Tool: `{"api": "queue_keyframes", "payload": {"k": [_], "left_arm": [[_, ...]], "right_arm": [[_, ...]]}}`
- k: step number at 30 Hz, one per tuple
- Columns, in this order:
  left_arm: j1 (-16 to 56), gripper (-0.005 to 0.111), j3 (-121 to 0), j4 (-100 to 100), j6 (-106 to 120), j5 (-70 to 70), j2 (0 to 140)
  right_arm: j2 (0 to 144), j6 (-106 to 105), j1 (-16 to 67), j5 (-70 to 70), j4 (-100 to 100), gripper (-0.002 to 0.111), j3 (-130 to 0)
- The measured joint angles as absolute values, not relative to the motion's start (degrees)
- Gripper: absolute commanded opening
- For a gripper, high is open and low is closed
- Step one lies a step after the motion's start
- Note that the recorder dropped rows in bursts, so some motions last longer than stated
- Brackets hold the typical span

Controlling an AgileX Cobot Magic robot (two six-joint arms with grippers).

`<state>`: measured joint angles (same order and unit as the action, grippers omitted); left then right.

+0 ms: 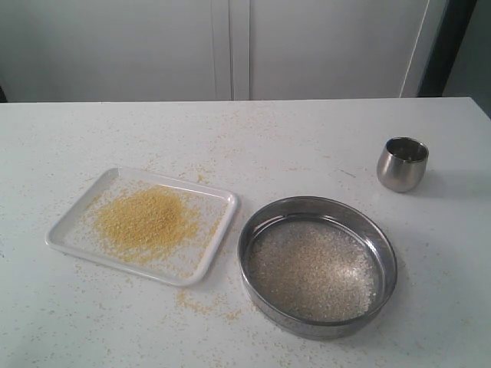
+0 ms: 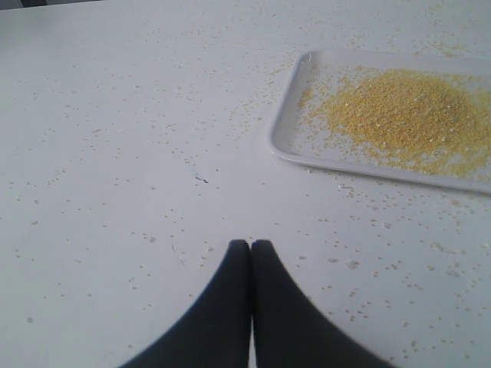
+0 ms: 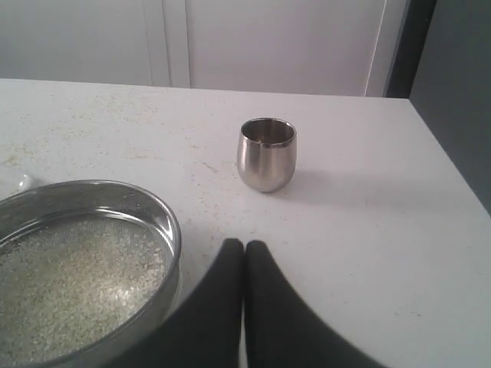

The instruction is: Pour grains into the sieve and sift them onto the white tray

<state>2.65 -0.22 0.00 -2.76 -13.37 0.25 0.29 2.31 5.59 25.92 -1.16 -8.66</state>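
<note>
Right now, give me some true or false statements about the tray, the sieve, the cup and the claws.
1. The white tray holds a heap of golden grains. True.
2. The sieve sits on top of the tray. False: it stands on the table beside it.
3. The sieve is empty. False: pale grains cover its mesh.
4. The steel cup stands upright. True.
5. The left claw grips the tray. False: it is shut on nothing, apart from the tray; the right claw is shut too.
</note>
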Motion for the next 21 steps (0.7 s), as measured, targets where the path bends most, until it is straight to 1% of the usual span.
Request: {"api": "queue_keyframes", "payload": {"k": [13, 21], "left_arm": [[2.6, 0.0, -0.2, 0.0, -2.8, -13.4, 0.3], [2.6, 0.0, -0.2, 0.0, -2.8, -13.4, 0.3]], "right_arm": [[0.3, 2.3, 5.6, 22.7, -1.2, 0.0, -0.9], [0.3, 2.3, 5.6, 20.8, -1.3, 0.0, -0.3]]}}
